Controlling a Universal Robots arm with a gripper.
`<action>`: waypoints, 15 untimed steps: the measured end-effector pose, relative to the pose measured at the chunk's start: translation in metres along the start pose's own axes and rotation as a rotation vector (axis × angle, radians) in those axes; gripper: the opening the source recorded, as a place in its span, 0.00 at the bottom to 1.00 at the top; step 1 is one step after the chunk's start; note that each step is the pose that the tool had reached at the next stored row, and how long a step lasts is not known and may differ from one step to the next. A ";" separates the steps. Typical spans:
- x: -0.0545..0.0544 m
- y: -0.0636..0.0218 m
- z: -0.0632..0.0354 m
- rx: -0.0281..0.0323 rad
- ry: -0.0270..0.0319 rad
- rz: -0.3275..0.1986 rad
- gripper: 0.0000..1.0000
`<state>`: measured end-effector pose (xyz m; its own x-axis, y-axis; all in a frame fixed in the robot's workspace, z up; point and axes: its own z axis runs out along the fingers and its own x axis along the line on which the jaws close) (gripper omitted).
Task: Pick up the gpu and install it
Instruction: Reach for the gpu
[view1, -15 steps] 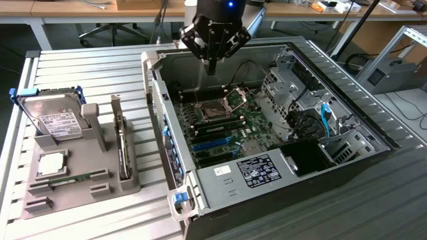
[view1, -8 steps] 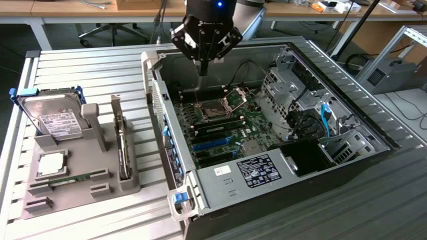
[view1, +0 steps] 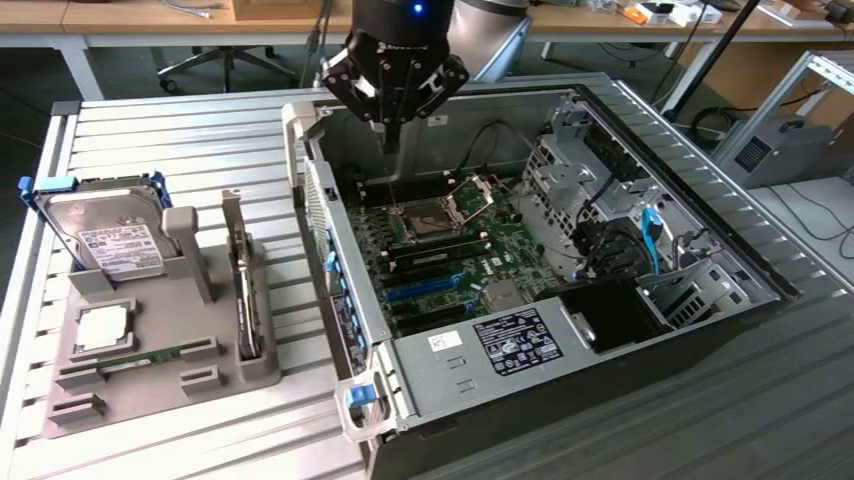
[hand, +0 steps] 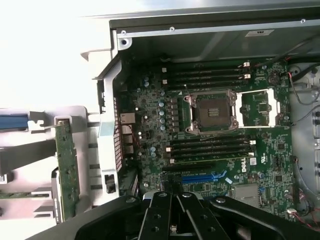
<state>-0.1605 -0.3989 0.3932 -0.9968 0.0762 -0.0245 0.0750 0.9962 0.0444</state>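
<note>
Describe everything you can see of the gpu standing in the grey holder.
The gpu is a slim circuit card seen almost edge-on, its board greenish in the wrist view. It stands upright on its long edge in a slot of the grey holder, on the exterior view's left of the open case. Only the holder touches it.

Dell logo (hand: 242, 167) on motherboard (hand: 260, 145); case label (view1: 514, 340) illegible.

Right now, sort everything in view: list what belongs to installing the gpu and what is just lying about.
For the job: gpu, upright in the grey holder; open computer case; claw, shut and empty, above the case.
Lying about: hard drive; memory stick; processor chip.
</note>
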 end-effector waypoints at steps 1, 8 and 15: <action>0.002 -0.0001 -0.0001 0.0000 0.0000 0.000 0.11; 0.017 -0.0012 -0.0003 0.0001 0.0002 0.000 0.11; 0.036 -0.0027 -0.0006 0.0001 0.0003 0.000 0.11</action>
<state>-0.1965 -0.3989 0.3928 -0.9968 0.0762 -0.0242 0.0751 0.9962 0.0444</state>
